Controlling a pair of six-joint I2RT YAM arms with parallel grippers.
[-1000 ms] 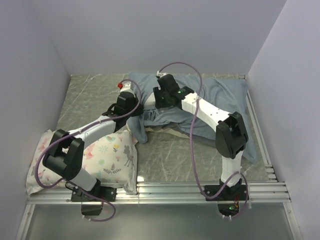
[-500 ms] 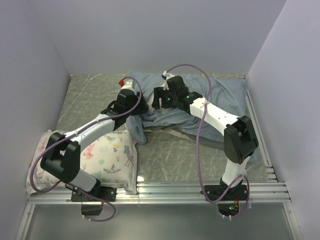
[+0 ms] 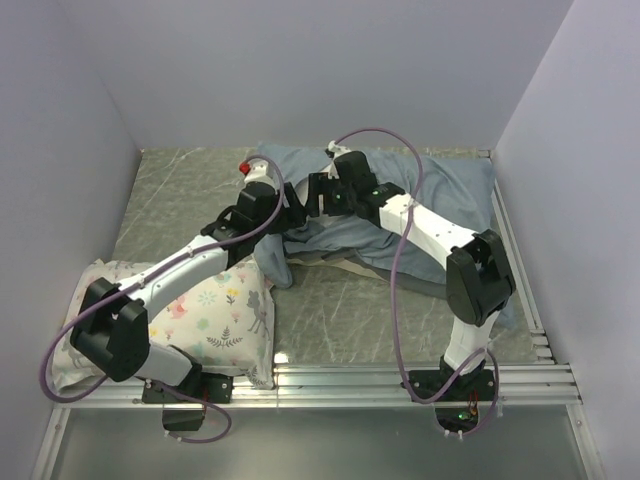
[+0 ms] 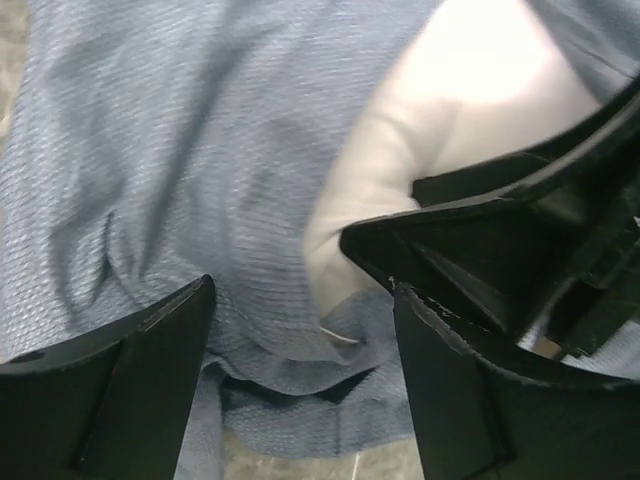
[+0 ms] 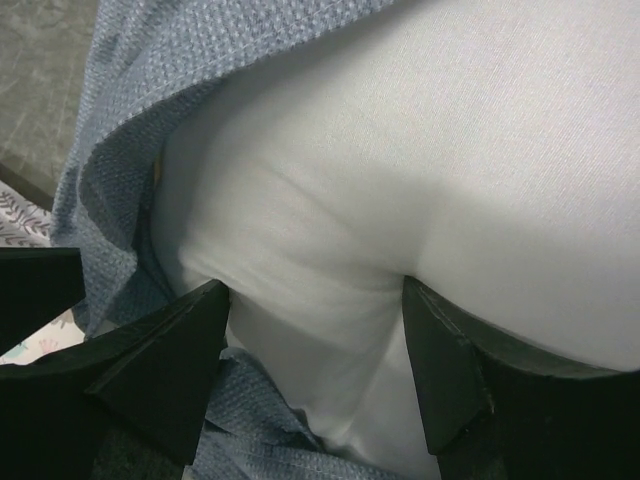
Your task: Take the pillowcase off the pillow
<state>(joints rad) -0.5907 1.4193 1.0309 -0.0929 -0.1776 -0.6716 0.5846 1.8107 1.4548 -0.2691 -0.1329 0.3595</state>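
Jaws spread on both: left gripper (image 4: 300,288) over pillowcase (image 4: 150,170), right gripper (image 5: 312,288) straddling bare pillow (image 5: 430,150), pillowcase edge just beside it.

I've got bare desk (image 3: 180,195) open at the far left and across the near middle. The floral pillow (image 3: 225,310) blocks the near-left corner beneath my left arm. The left tool (image 3: 290,208) and right tool (image 3: 312,198) crowd each other just above the pillowcase (image 3: 440,185), which fills the far right up to the wall.
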